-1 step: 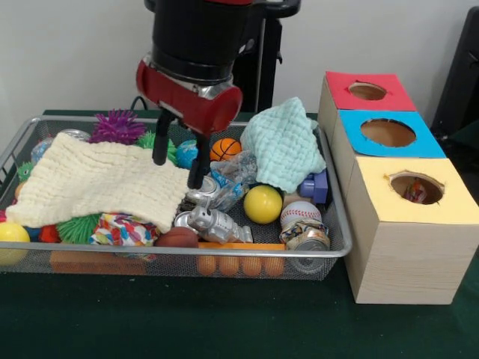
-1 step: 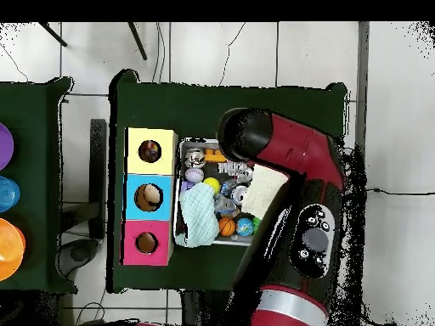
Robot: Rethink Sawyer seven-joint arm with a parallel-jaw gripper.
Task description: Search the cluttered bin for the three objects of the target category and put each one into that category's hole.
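My gripper (image 1: 179,161) hangs open over the wire bin (image 1: 329,250), its two black fingers (image 1: 159,146) straddling the right edge of a cream cloth (image 1: 97,179). Nothing is held. Just below lie crumpled plastic wrap (image 1: 232,176) and a silver toy robot (image 1: 209,222). Nearby are a yellow ball (image 1: 263,203), a baseball (image 1: 300,213), a mini basketball (image 1: 224,149), a tin can (image 1: 305,238) and a teal cloth (image 1: 284,149). In the overhead view the arm (image 2: 289,161) covers the gripper and much of the bin (image 2: 180,161).
Three boxes stand right of the bin, with a red hole (image 1: 367,91), a blue hole (image 1: 388,132) and a yellow hole (image 1: 416,187) that has something inside. A purple spiky ball (image 1: 117,126), a brown football (image 1: 177,238) and orange eggs (image 1: 239,265) crowd the bin.
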